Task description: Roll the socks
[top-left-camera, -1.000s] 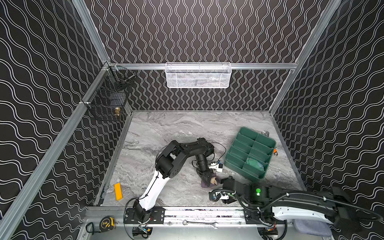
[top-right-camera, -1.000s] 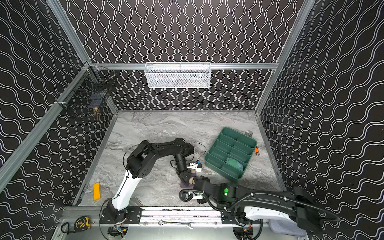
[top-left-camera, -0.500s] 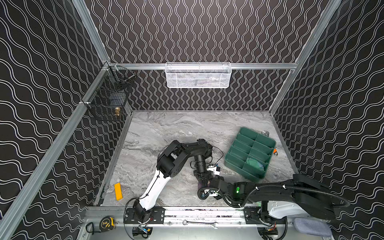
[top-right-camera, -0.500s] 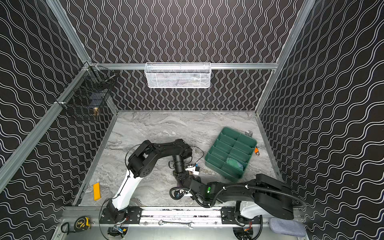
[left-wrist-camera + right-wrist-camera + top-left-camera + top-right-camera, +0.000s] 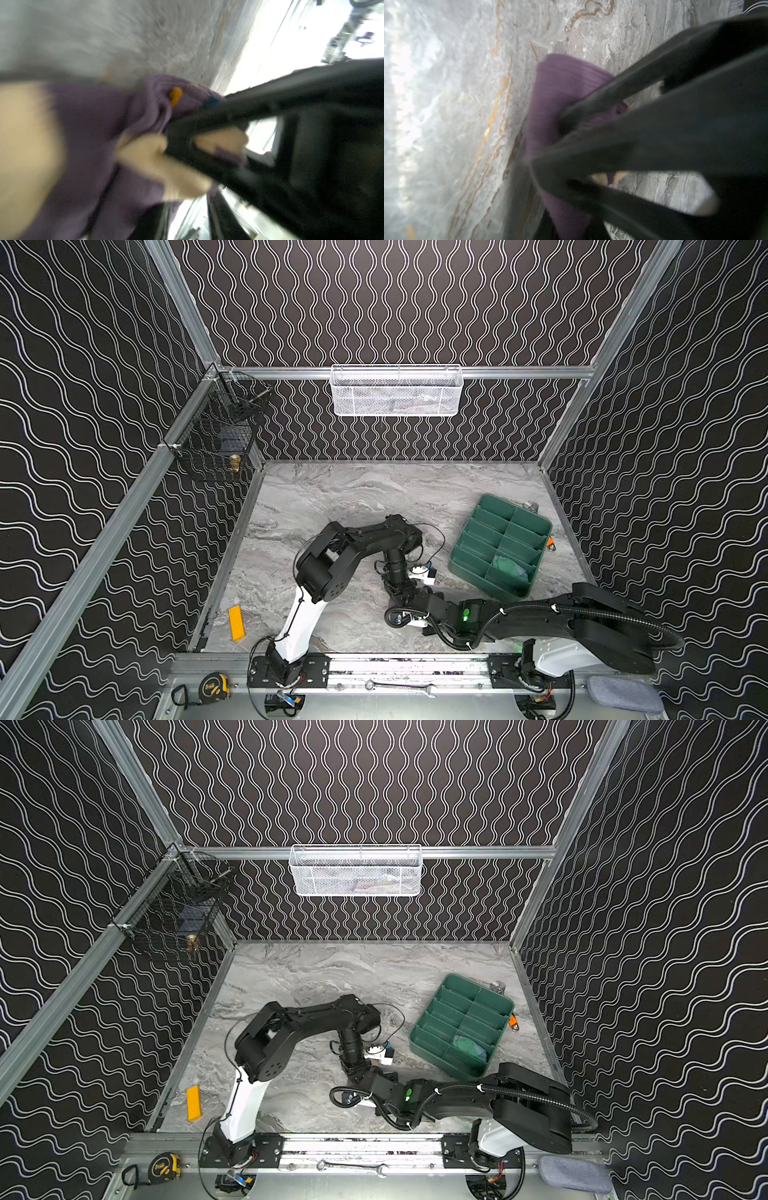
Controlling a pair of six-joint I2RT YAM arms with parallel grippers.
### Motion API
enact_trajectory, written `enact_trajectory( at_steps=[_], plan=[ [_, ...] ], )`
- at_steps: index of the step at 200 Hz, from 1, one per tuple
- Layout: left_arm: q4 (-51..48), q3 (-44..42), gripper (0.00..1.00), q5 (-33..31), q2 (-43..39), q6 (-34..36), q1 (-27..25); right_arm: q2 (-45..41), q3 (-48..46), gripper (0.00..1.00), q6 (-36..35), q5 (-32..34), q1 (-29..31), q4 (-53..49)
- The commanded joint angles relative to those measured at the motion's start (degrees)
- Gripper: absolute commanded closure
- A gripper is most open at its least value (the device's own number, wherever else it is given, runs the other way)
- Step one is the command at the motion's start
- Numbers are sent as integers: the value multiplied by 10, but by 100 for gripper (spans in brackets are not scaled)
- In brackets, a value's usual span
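The purple sock with peach patches lies bunched on the marble table near the front middle; it also shows in the middle of the right wrist view. In both top views only a sliver of the purple sock shows under the arms. My left gripper points down onto it; motion blur hides how its jaws stand. My right gripper reaches in from the right and is pinched shut on the sock's folds. A blue-green sock sits bundled in a compartment of the green tray.
The green divided tray stands at the right, with an orange clip beside it. A yellow block lies front left. Baskets hang on the back wall and left wall. A grey cloth pad lies off the table, front right.
My right arm has moved a short way left to the sock under my left gripper, and its jaws have closed on it. The left arm has barely moved.
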Motion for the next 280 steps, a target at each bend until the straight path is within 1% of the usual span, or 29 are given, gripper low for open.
enact_trajectory(
  at_steps=[1, 26, 43, 60, 76, 90, 96, 107, 117, 129, 142, 150, 157, 170, 180, 194, 208, 229, 239, 258, 280],
  plan=[
    [179, -21, 63, -100, -43, -19, 13, 4, -9, 100, 23, -139, 3, -148],
    [210, -74, 62, -137, -120, -26, 23, 8, 2, 100, 30, -158, 3, -171],
    [238, -124, 61, -188, -192, -36, 45, 12, 11, 100, 32, -169, 1, -187],
    [259, -165, 63, -253, -275, -49, 79, 17, 19, 100, 29, -177, -2, -199],
    [276, -198, 65, -337, -369, -54, 102, 25, 34, 100, 25, -191, -10, -220],
    [296, -224, 60, -400, -472, -39, 108, 37, 57, 100, 27, -217, -31, -245],
    [304, -233, 58, -418, -513, -30, 108, 43, 68, 100, 28, -230, -41, -256],
    [313, -242, 57, -430, -585, 3, 109, 57, 89, 100, 27, -255, -60, -276],
    [319, -246, 53, -436, -642, 28, 109, 70, 111, 100, 25, -278, -77, -296],
    [317, -242, 50, -401, -698, 70, 109, 91, 139, 100, 23, -303, -98, -321],
    [302, -227, 46, -339, -739, 109, 109, 115, 165, 100, 21, -331, -120, -345],
    [283, -216, 43, -287, -754, 135, 109, 128, 179, 100, 22, -344, -133, -352],
    [260, -201, 41, -227, -760, 156, 108, 137, 187, 100, 22, -355, -144, -356],
    [224, -183, 41, -130, -761, 198, 109, 157, 203, 100, 21, -373, -162, -362],
    [217, -178, 41, -93, -756, 200, 108, 175, 216, 100, 20, -380, -175, -367],
    [217, -190, 40, -75, -744, 211, 109, 202, 234, 100, 19, -382, -190, -372],
    [231, -225, 36, -102, -735, 228, 100, 227, 249, 100, 13, -379, -202, -376],
    [273, -287, 34, -197, -732, 243, 47, 253, 277, 100, 7, -363, -216, -384],
    [293, -317, 34, -233, -725, 243, 23, 281, 283, 100, 4, -349, -222, -387],
    [318, -368, 33, -293, -707, 232, -44, 303, 293, 100, 0, -340, -234, -390],
    [326, -409, 32, -373, -667, 226, -131, 308, 298, 100, -4, -342, -246, -383]
  ],
)
